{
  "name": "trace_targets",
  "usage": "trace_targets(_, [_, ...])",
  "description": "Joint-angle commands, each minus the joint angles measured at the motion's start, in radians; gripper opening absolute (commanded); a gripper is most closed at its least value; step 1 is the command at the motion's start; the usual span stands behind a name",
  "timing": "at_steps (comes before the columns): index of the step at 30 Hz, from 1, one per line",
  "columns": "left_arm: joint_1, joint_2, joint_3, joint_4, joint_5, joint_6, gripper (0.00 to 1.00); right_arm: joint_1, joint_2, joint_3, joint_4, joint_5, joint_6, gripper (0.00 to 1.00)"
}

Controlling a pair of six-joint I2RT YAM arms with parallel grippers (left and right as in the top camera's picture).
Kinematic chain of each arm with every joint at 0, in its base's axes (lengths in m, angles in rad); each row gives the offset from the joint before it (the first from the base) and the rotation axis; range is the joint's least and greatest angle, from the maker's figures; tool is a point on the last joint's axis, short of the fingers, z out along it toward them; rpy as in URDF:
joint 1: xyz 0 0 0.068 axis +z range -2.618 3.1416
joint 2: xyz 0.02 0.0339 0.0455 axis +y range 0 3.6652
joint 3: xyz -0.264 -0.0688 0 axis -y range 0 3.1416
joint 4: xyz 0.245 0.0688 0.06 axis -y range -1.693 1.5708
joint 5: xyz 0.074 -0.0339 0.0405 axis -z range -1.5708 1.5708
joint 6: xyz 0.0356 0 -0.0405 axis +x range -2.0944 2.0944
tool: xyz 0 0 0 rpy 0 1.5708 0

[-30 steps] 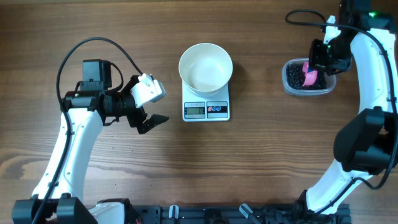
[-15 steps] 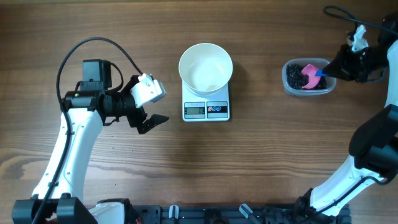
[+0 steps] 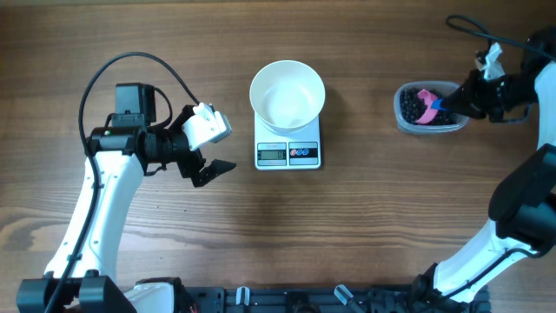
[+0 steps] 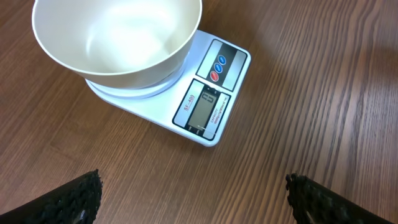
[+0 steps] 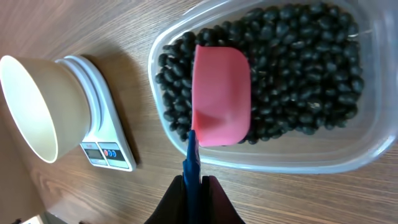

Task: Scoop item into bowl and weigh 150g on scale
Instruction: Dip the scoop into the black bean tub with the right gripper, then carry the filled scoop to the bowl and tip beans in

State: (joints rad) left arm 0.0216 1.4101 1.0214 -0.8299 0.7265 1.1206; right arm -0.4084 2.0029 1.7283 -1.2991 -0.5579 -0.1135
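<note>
**Right arm at the tub with the scoop, left arm parked wide open**

Wooden table [image 3: 391, 226] carries the whole setup.

Your left arm sits on the left side of the table, well apart from everything else. The left gripper [image 3: 215, 149] points toward the scale, jaws spread as wide as they go, nothing between them. In its wrist view, both fingertips [image 4: 74, 199] show only at the bottom corners, with bare wood between.

Your right arm reaches in from the right edge. The right gripper [image 3: 460, 100] is clamped tight on the thin blue handle of the scoop [image 5: 221, 96], and its tip is just beside the tub's right end.

White scale [image 3: 288, 154] is at mid-table, display and buttons facing the robot. The reading is too small to make out.

White bowl [image 3: 287, 100] stands upright on the scale's platform, covering most of it. Its inside shows plain white.

Clear plastic tub [image 3: 432, 126] sits right of the scale, near it but not touching.

The scoop's pink head is inside the tub, over the beans. You cannot tell from these views whether it is dug in or only resting on top.

Black beans [image 5: 298, 68] lie in a loose dark heap across the tub floor, all around the scoop head.
</note>
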Motion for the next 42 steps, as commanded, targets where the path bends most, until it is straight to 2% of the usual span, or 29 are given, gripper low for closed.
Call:
trace_targets(1, [0.003, 0.004, 0.006, 0.0, 0.005, -0.006, 1.0, -0.048, 0.034, -0.032, 0.008, -0.002, 0.008, 0.04])
trace_targets(10, [0.003, 0.004, 0.006, 0.0, 0.005, -0.006, 1.0, -0.186, 0.03, -0.032, 0.0, -0.234, -0.105, 0.04])
trace_targets(14, [0.003, 0.004, 0.006, 0.0, 0.005, -0.006, 1.0, -0.202, 0.021, -0.032, -0.003, -0.286, -0.126, 0.04])
trace_targets(21, [0.003, 0.004, 0.006, 0.0, 0.005, -0.006, 1.0, -0.203, 0.0, -0.032, -0.05, -0.493, -0.222, 0.04])
trace_targets(26, [0.003, 0.004, 0.006, 0.0, 0.005, -0.006, 1.0, -0.192, -0.022, -0.032, -0.061, -0.592, -0.228, 0.05])
trace_targets(36, [0.003, 0.004, 0.006, 0.0, 0.005, -0.006, 1.0, 0.029, -0.053, -0.032, -0.066, -0.649, -0.193, 0.04])
trace_targets(42, [0.003, 0.004, 0.006, 0.0, 0.005, -0.006, 1.0, 0.227, -0.053, -0.032, -0.008, -0.649, -0.089, 0.04])
